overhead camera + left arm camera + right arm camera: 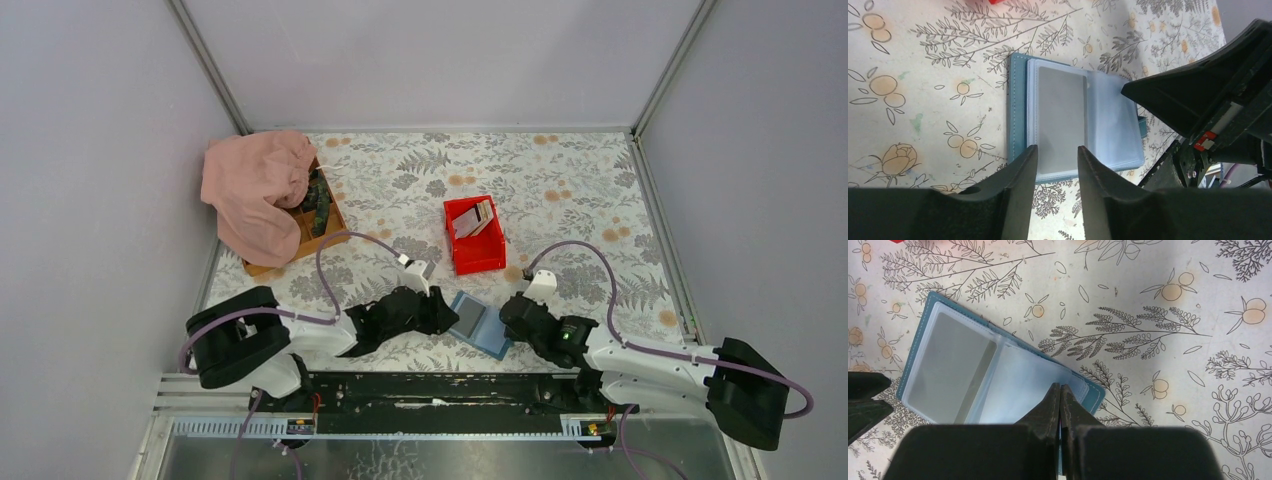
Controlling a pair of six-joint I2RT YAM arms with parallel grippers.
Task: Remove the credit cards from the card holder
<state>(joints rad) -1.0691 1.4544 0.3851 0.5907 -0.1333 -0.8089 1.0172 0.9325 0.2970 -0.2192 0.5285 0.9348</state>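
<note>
Card holder (480, 322) lies open on the bench (560, 190), between both hands. Left hand (1057, 152) is spread, fingers either side of the near edge of a grey card (1060, 105) in its clear sleeve. Right hand (1061, 390) is pressed together, tips on the holder's other clear page. A few cards (474, 218) sit in the red bin (480, 262).

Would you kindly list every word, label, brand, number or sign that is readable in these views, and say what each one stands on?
No text can be read in any view.
Grey card in the open card holder: its face looks blank through the clear sleeve.
Cards in the red bin: too small to read.
Small red tag on the right arm: too blurred to read.
</note>
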